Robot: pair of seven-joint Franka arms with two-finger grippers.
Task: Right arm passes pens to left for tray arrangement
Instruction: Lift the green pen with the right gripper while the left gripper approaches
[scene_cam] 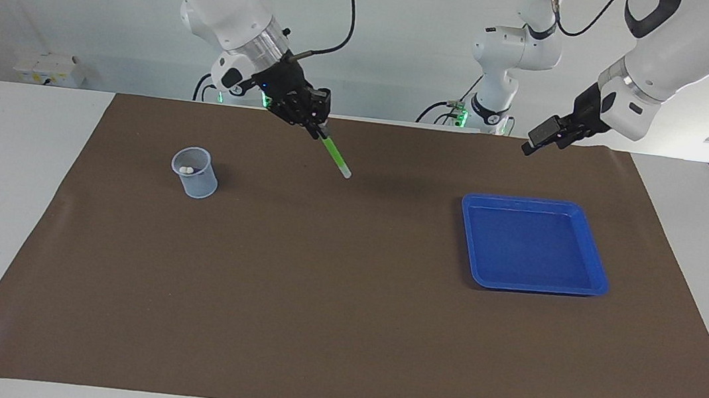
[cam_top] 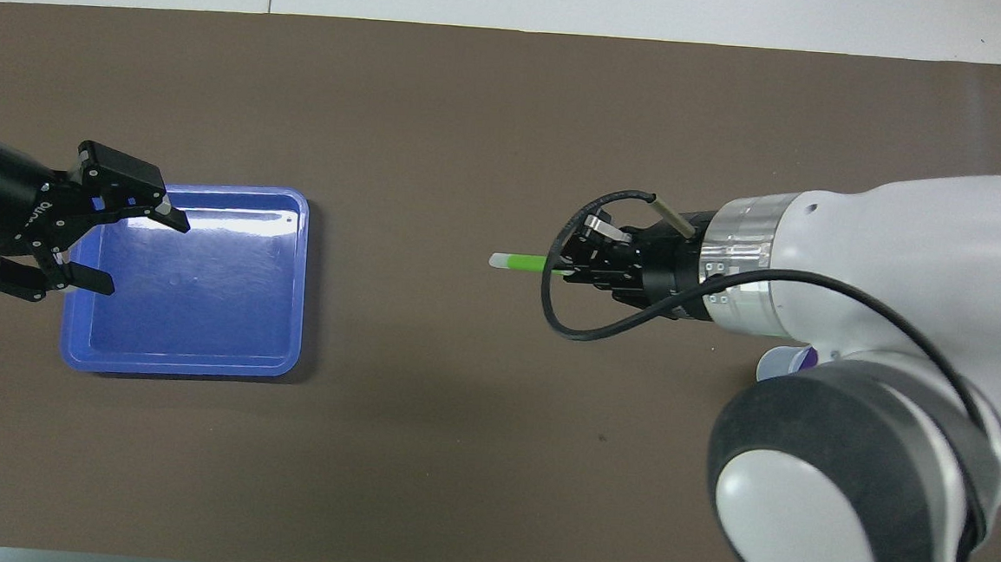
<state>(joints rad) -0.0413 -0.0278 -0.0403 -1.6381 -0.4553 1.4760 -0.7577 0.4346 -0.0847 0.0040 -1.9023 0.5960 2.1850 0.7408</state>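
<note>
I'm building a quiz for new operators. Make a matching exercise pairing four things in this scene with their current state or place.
Things:
1. green pen
2. tray
3. cup
4. left gripper

States:
A. open, in the air over the tray's edge
B. holds pens, toward the right arm's end
C. clamped in the right gripper, above the mat
D. on the mat, nothing in it

Pairs: 1-C, 2-D, 3-B, 4-A

Glossy plastic tray (cam_top: 292, 286) on matt brown mat (cam_top: 490, 454).
</note>
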